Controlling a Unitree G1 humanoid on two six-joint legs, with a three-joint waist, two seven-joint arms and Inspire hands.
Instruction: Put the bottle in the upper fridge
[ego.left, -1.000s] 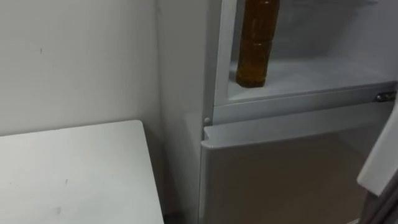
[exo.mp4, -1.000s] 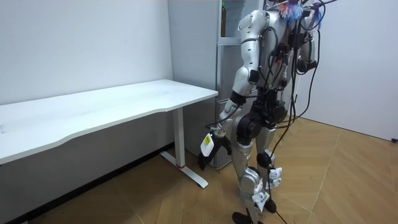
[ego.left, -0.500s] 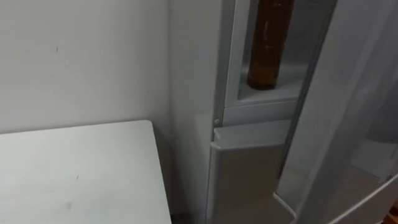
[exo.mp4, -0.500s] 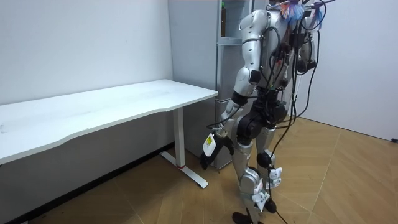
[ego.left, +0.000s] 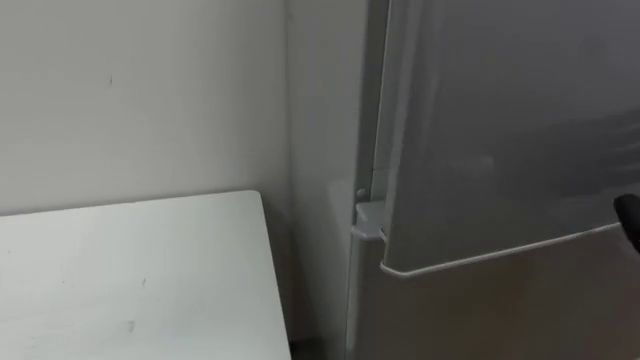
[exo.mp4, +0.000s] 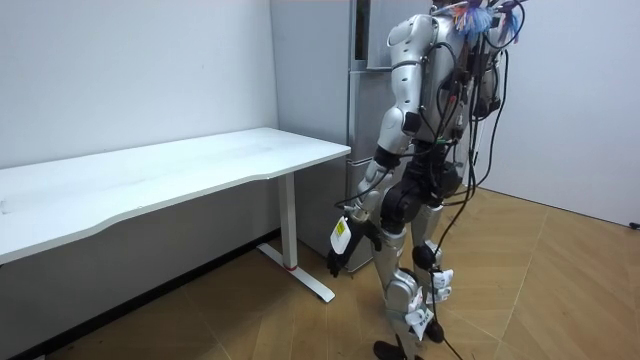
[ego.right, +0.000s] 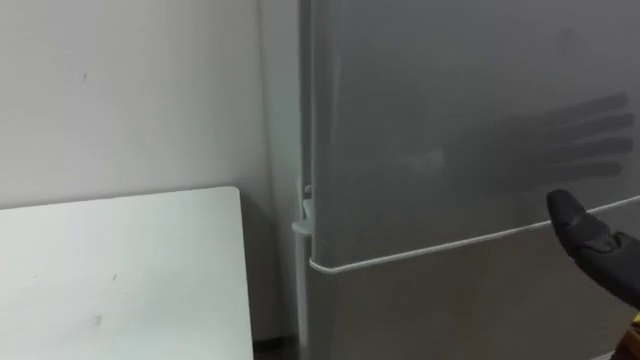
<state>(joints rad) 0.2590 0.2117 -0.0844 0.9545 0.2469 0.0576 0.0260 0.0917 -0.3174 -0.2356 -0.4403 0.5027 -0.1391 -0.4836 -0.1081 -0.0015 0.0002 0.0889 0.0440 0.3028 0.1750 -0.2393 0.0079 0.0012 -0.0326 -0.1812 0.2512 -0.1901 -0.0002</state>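
The upper fridge door (ego.right: 440, 120) stands nearly flush against the fridge body, its lower edge just above the lower door (ego.right: 430, 310). It covers the compartment, so the brown bottle behind it is hidden. My right hand (ego.right: 592, 243) is at the door's lower right, dark fingers straight and pointing up at the door's face, holding nothing. At the left eye view's right edge only a fingertip of the right hand (ego.left: 629, 213) appears. In the room view I stand facing the fridge (exo.mp4: 360, 60), my left hand (exo.mp4: 345, 242) hanging relaxed beside my thigh.
A white table (ego.left: 130, 280) stands to my left, its corner close to the fridge's side, with a plain wall behind it. In the room view the table (exo.mp4: 160, 170) runs off to the room view's left over a wooden floor (exo.mp4: 560, 290).
The upper door has swung from wide open to nearly shut, covering the bottle on its shelf. My right hand has come into view at the door. The camera shifted a little.
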